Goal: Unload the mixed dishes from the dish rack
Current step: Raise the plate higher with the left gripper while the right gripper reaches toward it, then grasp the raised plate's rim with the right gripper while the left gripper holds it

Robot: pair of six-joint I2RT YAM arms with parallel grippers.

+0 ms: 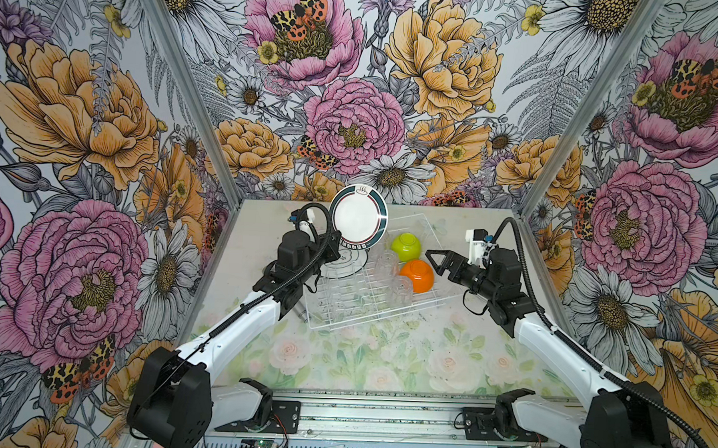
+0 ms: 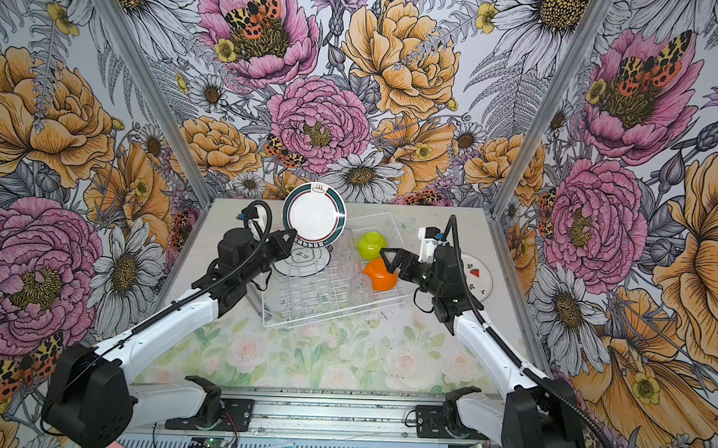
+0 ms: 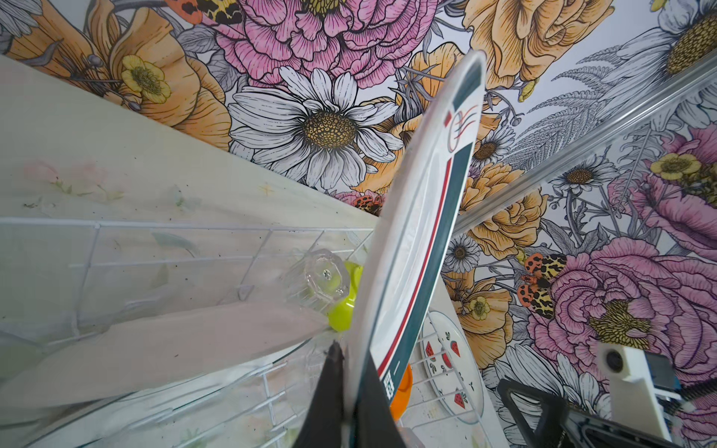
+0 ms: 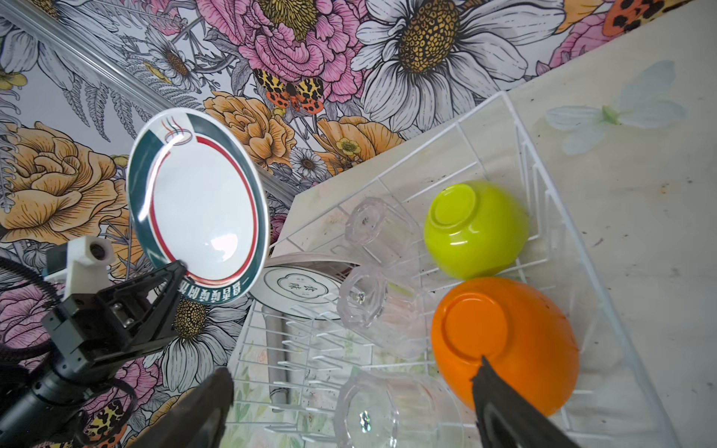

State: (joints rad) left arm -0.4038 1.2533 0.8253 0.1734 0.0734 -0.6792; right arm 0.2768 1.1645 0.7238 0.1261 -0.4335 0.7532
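Black tips of the left gripper (image 1: 335, 240) were clamped tight on the lower left rim of a dark-rimmed white plate (image 1: 358, 216). It was held upright in the air over the far left corner of the dish rack (image 1: 346, 327).

The right gripper (image 1: 430, 259) had its jaws spread wide and held nothing. It hung at the rack's right side beside the upturned orange bowl (image 1: 417, 275). In the right wrist view one fingertip overlapped that bowl, and contact could not be judged.

Far of the orange bowl lay the green bowl (image 1: 406, 246), also upturned. The clear tumblers (image 4: 364, 298) stood between the bowls and a second plate (image 4: 306, 289), which lay tilted below the lifted one. Their glass blurred into the wires in both top views.

A spotted plate (image 2: 477, 280) lay on the table (image 1: 384, 359) right of the rack, half hidden behind the right arm. A grey metal tube (image 2: 258, 295) lay left of the rack, its far end covered by the left arm.
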